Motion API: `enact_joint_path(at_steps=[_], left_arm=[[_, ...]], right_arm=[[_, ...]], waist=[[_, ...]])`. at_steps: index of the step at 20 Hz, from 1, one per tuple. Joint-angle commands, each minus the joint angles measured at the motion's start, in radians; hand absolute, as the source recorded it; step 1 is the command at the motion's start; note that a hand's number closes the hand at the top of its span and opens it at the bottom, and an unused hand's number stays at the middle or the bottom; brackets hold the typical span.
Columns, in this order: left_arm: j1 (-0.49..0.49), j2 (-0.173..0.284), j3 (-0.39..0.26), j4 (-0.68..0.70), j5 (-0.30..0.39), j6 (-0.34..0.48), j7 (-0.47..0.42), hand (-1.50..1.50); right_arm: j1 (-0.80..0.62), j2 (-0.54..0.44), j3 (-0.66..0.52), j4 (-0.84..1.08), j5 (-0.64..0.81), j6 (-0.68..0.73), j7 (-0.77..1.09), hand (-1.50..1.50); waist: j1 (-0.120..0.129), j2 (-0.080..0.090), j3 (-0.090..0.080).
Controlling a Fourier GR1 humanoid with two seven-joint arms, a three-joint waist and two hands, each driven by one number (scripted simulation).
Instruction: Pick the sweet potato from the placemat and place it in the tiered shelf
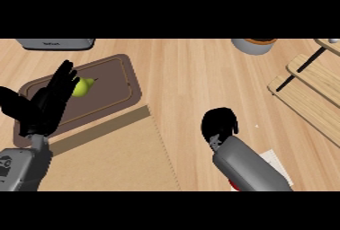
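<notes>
Left hand: left hand rests with fingers straight, over the brown cutting board near the counter's left edge.
Right hand: right hand is curled mid-counter, possibly hiding the sweet potato; none shows.
Cutting board: holds a green fruit.
Tiered shelf: wooden tiered shelf waits at the right edge.

Left robot hand open at near left, fingers straight and pointing far, grey forearm rising from the lower edge. Right robot hand at centre right, fingers curled under, forearm slanting in from near right.
</notes>
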Motion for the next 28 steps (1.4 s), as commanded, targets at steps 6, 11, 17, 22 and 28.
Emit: enact_joint_path(at_steps=[6,11,17,22,28], left_arm=[[0.018,-0.012,0.01,-0.012,-0.035,0.039,0.012,0.0],[0.046,-0.011,0.031,-0.01,-0.028,0.049,0.007,0.0],[0.089,-0.012,0.037,-0.008,-0.027,0.039,-0.021,0.0],[0.056,-0.014,0.029,-0.022,-0.026,0.037,0.004,0.0],[0.054,-0.007,0.029,-0.043,-0.022,0.03,0.022,0.0]], right_arm=[[0.235,0.042,0.123,-0.377,-0.038,-0.208,-0.236,1.5],[0.433,0.016,0.243,-0.67,-0.103,-0.336,-0.369,1.5],[0.587,-0.034,0.191,-1.11,-0.176,-0.479,-0.397,1.5],[0.706,-0.154,0.081,-1.463,-0.213,-0.475,-0.371,1.5],[0.754,-0.162,-0.045,-1.621,-0.262,-0.455,-0.298,1.5]], waist=[[-0.055,-0.01,0.011],[-0.085,-0.018,0.012],[-0.094,-0.015,0.011],[-0.086,-0.005,0.01],[-0.069,-0.001,0.008]])
